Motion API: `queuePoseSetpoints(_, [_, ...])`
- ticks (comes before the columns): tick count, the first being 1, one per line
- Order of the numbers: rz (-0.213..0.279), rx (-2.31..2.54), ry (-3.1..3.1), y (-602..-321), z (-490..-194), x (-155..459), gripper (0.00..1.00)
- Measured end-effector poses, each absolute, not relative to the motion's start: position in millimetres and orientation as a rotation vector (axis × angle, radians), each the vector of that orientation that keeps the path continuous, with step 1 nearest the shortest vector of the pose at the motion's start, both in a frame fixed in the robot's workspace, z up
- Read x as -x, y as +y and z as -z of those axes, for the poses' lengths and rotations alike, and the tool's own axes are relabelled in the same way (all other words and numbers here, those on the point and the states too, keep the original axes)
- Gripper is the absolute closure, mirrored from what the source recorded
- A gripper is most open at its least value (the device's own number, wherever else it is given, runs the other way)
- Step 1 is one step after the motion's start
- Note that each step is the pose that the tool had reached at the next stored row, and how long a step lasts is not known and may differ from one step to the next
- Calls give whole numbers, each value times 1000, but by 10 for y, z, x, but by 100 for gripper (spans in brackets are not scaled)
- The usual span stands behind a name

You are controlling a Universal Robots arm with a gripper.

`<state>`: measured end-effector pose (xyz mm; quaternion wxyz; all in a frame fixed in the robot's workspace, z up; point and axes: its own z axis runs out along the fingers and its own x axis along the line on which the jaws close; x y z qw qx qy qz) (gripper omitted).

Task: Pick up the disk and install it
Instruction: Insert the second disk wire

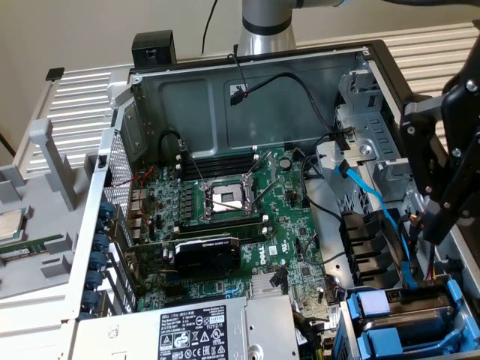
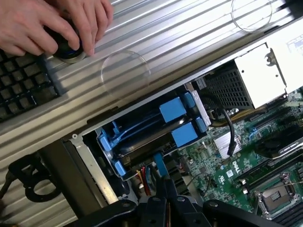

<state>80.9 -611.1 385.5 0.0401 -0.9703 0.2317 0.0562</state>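
Ribbed grey tabletop (image 1: 75, 105), beige wall (image 1: 90, 30)

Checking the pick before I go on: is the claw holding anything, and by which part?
Nothing is held. The claw is shut with nothing between its fingers, above the computer case next to the blue drive carriers.

A pale ribbed desk (image 1: 75, 105) carries the open computer case (image 1: 255, 82). In the wrist view a dark keyboard (image 2: 23, 90) lies on it, a person's hand (image 2: 52, 21) resting above.
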Motion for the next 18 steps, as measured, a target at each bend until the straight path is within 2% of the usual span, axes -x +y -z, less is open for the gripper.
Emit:
queuePoseSetpoints(13, [-110,3026,429,-6111,-3856,-808,89])
queuePoseSetpoints(18, [-103,3038,344,-6112,-3856,-811,89])
